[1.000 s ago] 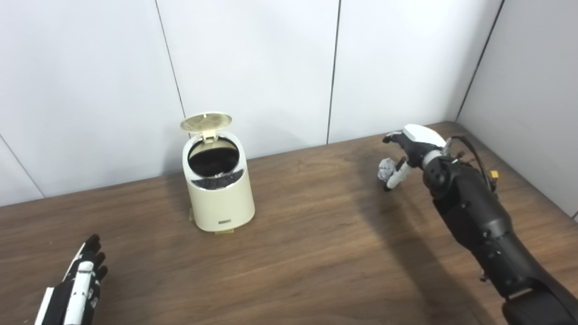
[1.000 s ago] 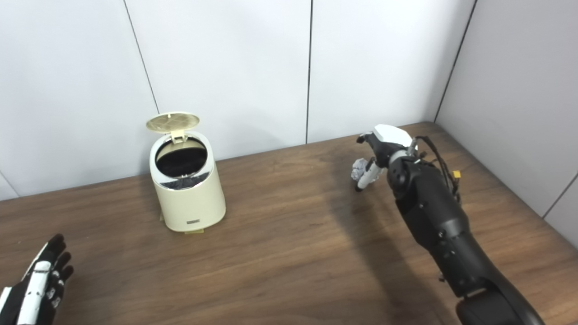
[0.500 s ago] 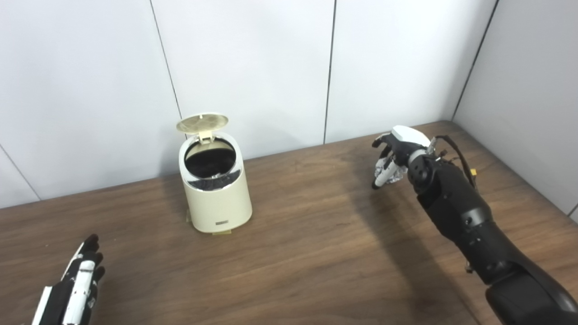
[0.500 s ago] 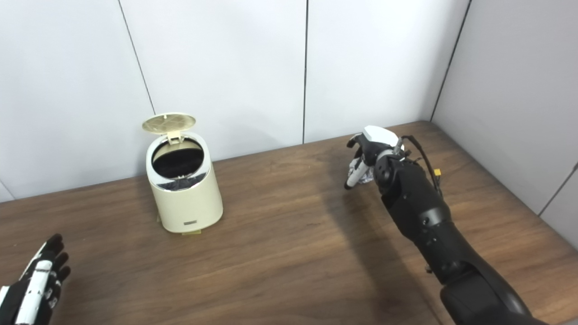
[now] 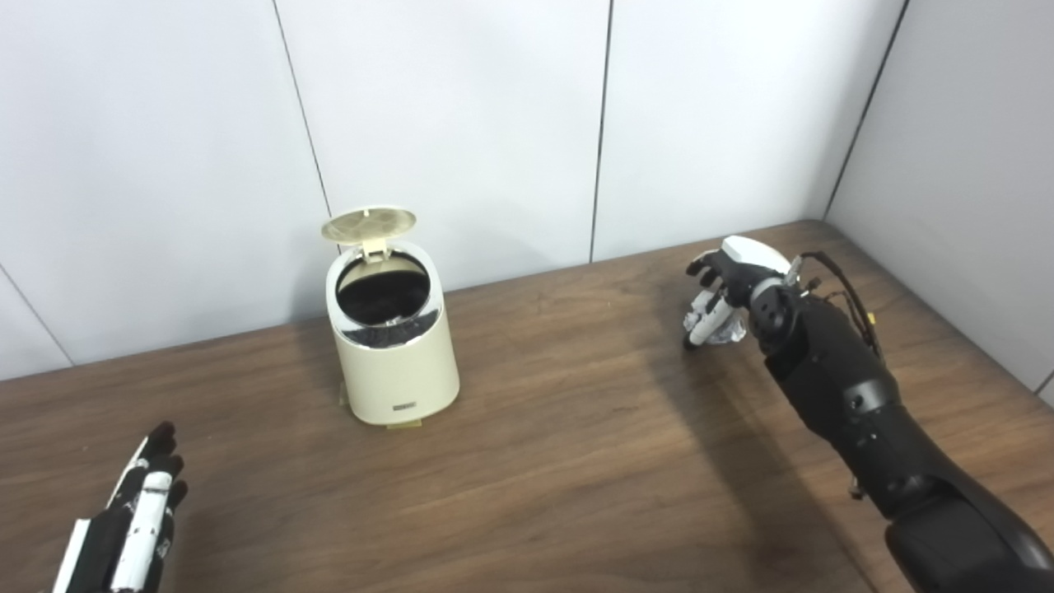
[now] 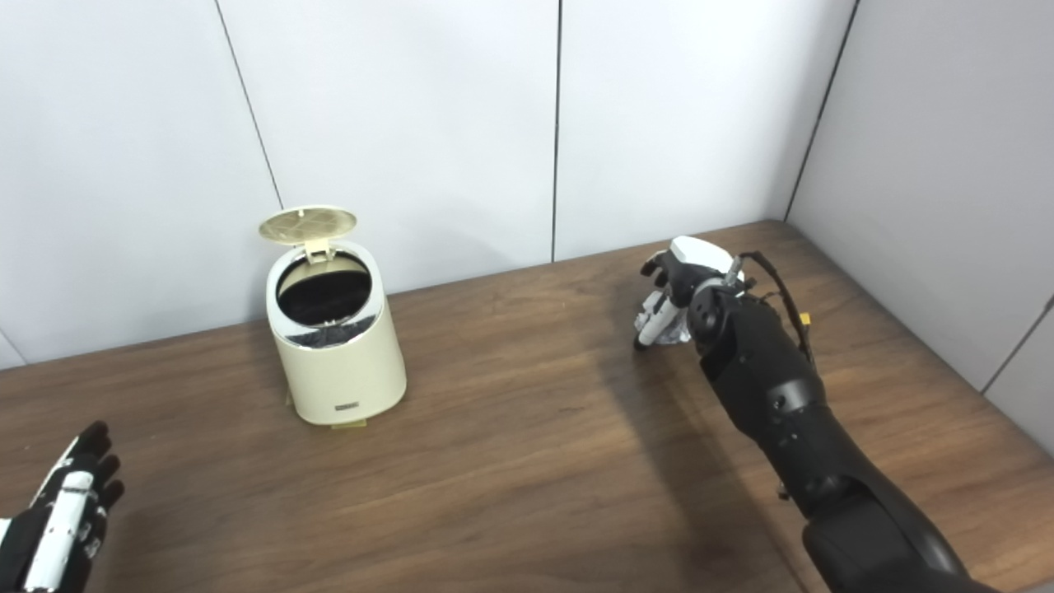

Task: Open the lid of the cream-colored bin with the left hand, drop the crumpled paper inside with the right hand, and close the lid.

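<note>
The cream-colored bin (image 5: 394,354) stands at the back left of the table, its lid (image 5: 369,222) flipped up and the dark inside showing. The crumpled paper (image 5: 726,331) lies on the table at the back right. My right hand (image 5: 725,284) is cupped over it with fingers apart, one white finger (image 5: 700,325) reaching down on the paper's left side; most of the paper is hidden under the palm. My left hand (image 5: 132,519) is open and empty, low at the front left, well away from the bin.
The wooden table (image 5: 560,461) meets white wall panels behind and a grey wall on the right, close to my right arm (image 5: 856,403). A small yellowish pad (image 5: 408,423) shows under the bin's front edge.
My right hand has moved over the crumpled paper and come down around it. The left hand has stayed almost still. The camera shifted a little early on. The lid stays up.
</note>
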You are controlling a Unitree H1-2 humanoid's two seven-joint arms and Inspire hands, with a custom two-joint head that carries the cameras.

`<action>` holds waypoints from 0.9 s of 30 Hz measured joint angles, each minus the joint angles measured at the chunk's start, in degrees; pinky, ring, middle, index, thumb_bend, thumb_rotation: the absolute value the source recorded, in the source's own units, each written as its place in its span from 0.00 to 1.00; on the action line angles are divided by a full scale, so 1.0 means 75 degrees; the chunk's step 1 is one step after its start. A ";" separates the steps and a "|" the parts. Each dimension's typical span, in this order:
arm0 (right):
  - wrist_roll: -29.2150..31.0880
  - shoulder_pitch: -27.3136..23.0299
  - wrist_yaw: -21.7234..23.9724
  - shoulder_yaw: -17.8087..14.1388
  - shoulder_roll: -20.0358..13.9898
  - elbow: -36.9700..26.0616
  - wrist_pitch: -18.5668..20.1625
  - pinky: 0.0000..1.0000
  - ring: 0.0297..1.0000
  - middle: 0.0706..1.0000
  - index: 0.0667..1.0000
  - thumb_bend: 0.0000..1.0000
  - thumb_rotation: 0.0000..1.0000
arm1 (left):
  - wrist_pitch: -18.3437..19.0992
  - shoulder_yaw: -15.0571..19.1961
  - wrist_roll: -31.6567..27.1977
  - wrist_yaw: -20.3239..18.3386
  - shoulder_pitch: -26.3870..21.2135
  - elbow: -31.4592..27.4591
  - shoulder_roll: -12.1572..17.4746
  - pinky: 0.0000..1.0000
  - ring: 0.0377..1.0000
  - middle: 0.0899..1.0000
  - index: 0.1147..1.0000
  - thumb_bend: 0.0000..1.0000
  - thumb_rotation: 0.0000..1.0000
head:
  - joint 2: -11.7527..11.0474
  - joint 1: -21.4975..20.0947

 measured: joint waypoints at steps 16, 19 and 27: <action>-0.0450 0.0000 0.0314 -0.0293 0.0105 -0.0010 -0.0002 0.58 0.64 0.68 0.74 0.86 0.06 | 0.0208 -0.0009 -0.0019 -0.0005 -0.0003 -0.0144 0.0191 1.00 1.00 1.00 1.00 0.28 0.75 | 0.0105 -0.0023; -0.0532 0.0000 0.0474 -0.0435 0.0127 -0.0049 -0.0002 0.64 0.69 0.71 0.74 0.85 0.06 | 0.0208 -0.0022 -0.0013 -0.0011 -0.0004 -0.0142 0.0229 1.00 1.00 1.00 1.00 0.27 0.74 | 0.0141 -0.0047; -0.0609 0.0075 0.0591 -0.0426 0.0143 -0.0224 0.0000 0.48 0.56 0.65 0.66 0.80 0.02 | 0.0214 -0.0030 -0.0016 -0.0009 -0.0030 -0.0139 0.0230 1.00 1.00 1.00 1.00 0.28 0.76 | 0.0176 -0.0035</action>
